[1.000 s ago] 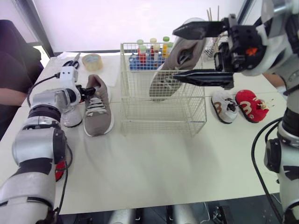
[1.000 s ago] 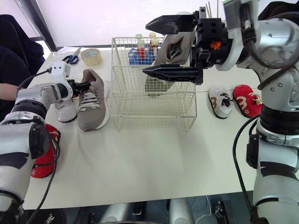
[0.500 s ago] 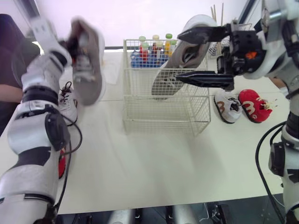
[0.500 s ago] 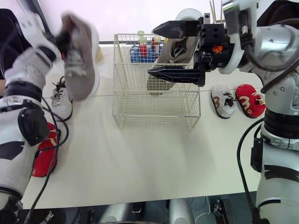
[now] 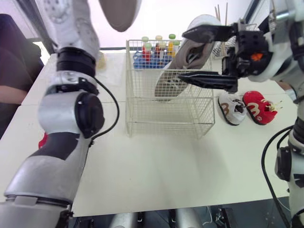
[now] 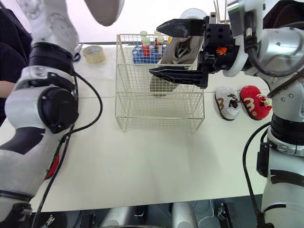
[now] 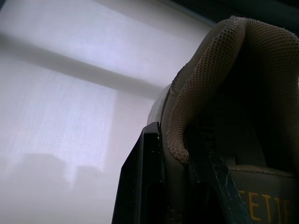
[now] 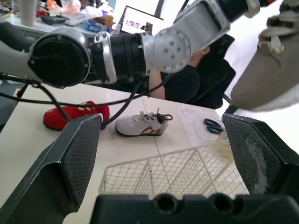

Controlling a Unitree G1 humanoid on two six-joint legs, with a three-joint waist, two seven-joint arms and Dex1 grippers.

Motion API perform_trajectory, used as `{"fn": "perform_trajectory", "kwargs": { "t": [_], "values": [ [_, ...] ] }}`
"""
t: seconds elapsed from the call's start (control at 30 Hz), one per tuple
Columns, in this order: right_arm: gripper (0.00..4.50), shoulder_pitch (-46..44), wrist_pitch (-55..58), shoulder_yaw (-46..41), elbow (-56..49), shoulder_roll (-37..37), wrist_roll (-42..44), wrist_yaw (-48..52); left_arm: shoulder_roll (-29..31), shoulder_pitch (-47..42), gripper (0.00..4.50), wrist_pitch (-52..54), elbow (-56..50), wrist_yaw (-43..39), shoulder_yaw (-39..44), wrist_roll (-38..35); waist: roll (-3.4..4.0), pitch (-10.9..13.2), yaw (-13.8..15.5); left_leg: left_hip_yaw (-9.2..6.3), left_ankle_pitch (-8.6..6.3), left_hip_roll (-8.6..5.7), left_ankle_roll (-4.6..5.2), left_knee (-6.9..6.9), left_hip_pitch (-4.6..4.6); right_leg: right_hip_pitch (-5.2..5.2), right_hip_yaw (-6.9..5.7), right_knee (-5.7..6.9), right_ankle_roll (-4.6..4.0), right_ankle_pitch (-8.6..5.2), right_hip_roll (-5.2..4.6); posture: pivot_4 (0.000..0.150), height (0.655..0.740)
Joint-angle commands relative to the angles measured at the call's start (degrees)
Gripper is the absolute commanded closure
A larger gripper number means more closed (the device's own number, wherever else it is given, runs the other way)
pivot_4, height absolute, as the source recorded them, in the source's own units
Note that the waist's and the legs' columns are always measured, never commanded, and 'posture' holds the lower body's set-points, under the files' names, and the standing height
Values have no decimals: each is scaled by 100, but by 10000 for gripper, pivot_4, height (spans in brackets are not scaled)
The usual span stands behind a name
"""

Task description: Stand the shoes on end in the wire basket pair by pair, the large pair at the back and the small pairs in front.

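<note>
Left gripper (image 7: 172,140): jaws closed on the side of the ankle collar of a large taupe mesh trainer (image 5: 118,12). The shoe is held high, left of the white wire basket (image 5: 166,118), with its rounded end hanging down.

Right gripper (image 5: 180,56): jaws wide apart over the basket, holding nothing.

Second large taupe trainer (image 5: 173,76): inside the basket at the back, long axis steep but tilted, toe down, heel above the rim.

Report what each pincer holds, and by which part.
Left pincer clamps the big tan shoe by the padded side of its ankle collar. Right pincer is open above the basket, holding nothing.
</note>
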Motion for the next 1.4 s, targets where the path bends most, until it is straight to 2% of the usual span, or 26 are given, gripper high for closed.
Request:
{"fn": "perform_trajectory", "kwargs": {
  "t": [0.03,0.23,0.43,0.77,0.97,1.03,1.07,1.17,1.3,1.4],
  "values": [
    [0,41,77,-272,-338,-162,160,-205,-214,-158,44664,-775,149,101,-176,225,0,0,-5,1,0,0,0,0,0,0,0,-1,0,0,0,1500,7400],
    [0,173,310,-455,-633,-294,411,-531,-683,147,44664,-1732,568,537,-468,770,0,0,-6,2,-1,1,2,-1,0,-2,1,1,0,0,-3,1500,7400],
    [0,244,460,-561,-814,-414,647,-781,-835,489,44664,-2128,785,1324,-751,1342,0,0,-4,4,-1,2,3,0,0,-3,3,1,0,0,-5,1500,7400],
    [0,260,556,-620,-883,-630,883,-955,-885,1293,44664,-2136,927,2436,-1270,2198,0,-1,4,3,-1,2,2,2,0,-2,4,2,0,0,-6,1500,7400],
    [0,261,480,-568,-803,-655,893,-939,-1021,1734,44664,-1890,884,2432,-1261,2102,0,-7,3,4,-1,2,2,2,2,-1,5,2,0,0,-7,1500,7400],
    [0,262,448,-540,-774,-637,869,-919,-1081,1851,35619,-1772,836,2370,-1204,1990,2,-10,3,3,-1,3,2,2,3,1,7,2,0,0,-7,1500,7400],
    [0,263,434,-528,-761,-631,856,-910,-1111,1892,33116,-1726,795,2316,-1173,1924,2,-11,4,3,-1,3,2,3,5,3,8,3,0,0,-7,1500,7400],
    [0,258,391,-490,-721,-606,836,-893,-1215,2041,18838,-1546,635,2098,-1118,1698,4,-15,9,3,-1,3,2,6,10,13,10,4,0,0,-8,1500,7400],
    [0,234,339,-422,-681,-564,800,-879,-1288,2378,88,-1217,265,1687,-1193,1523,5,-16,12,1,-23,4,37,0,85,86,10,-10,-1,0,-9,1500,7400],
    [0,222,295,-382,-655,-545,790,-875,-1262,2649,88,-822,-185,1493,-1207,1389,10,-20,6,-2,-33,5,41,0,111,115,8,-16,-1,0,-9,1500,7400]
  ]
}}
